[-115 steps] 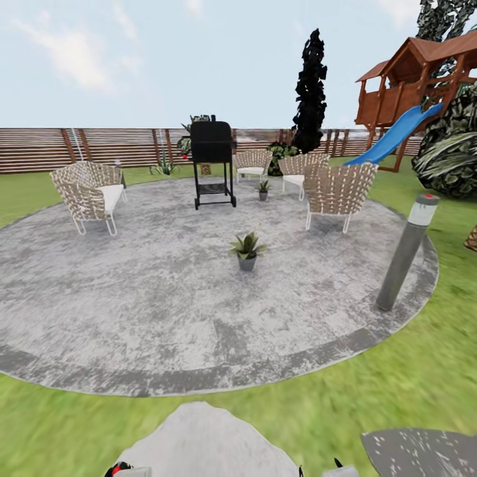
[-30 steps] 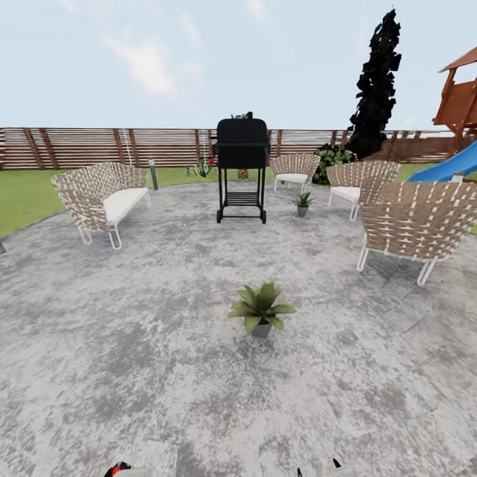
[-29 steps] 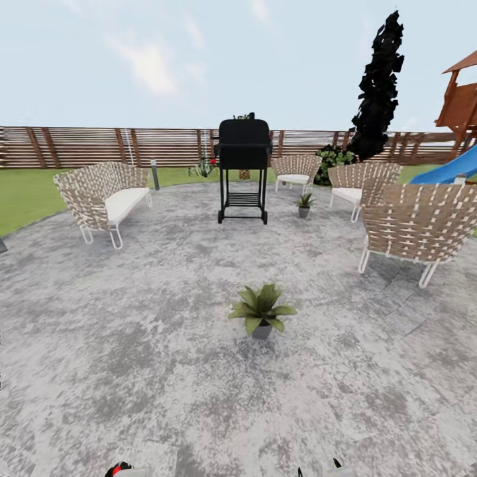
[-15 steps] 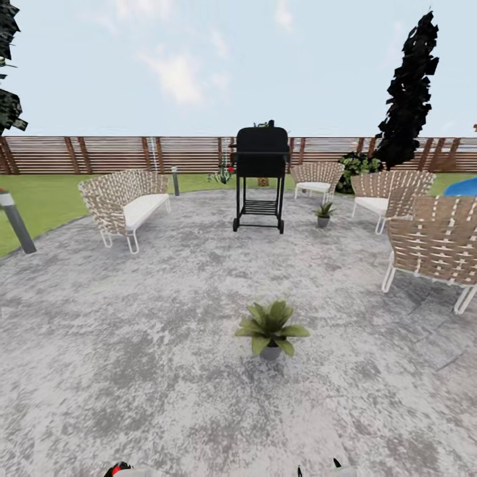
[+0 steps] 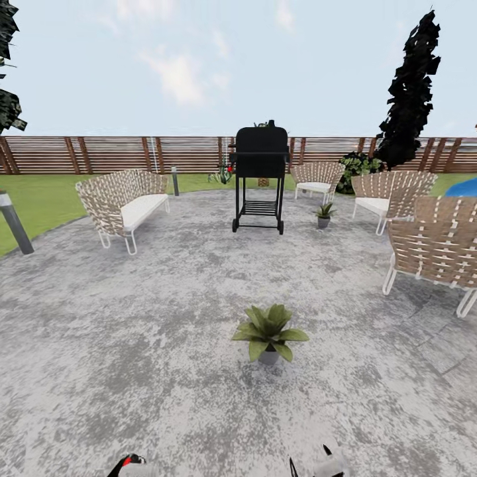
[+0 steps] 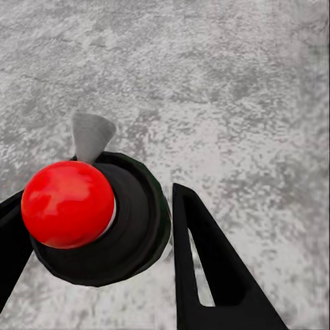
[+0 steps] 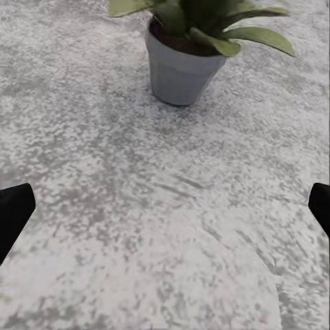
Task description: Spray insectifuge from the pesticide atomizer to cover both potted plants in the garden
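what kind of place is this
Most likely a backyard garden patio: a round mottled grey stone patio ringed by lawn, woven wicker chairs, a black barbecue grill, and a brown slatted wooden fence behind.

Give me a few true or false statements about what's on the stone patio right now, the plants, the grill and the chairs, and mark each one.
1. The nearer potted plant with green leaves stands in a small grey pot on the mottled grey stone patio. True.
2. The black barbecue grill on legs lies tipped over on the lawn. False: it stands upright on the patio.
3. A second, farther potted plant sits on the patio to the right of the grill. True.
4. The right gripper is shut on the nearer plant's pot. False: its fingertips are wide apart and clear of the pot.
5. The woven wicker bench with a white cushion is at the patio's right side. False: it is at the left.
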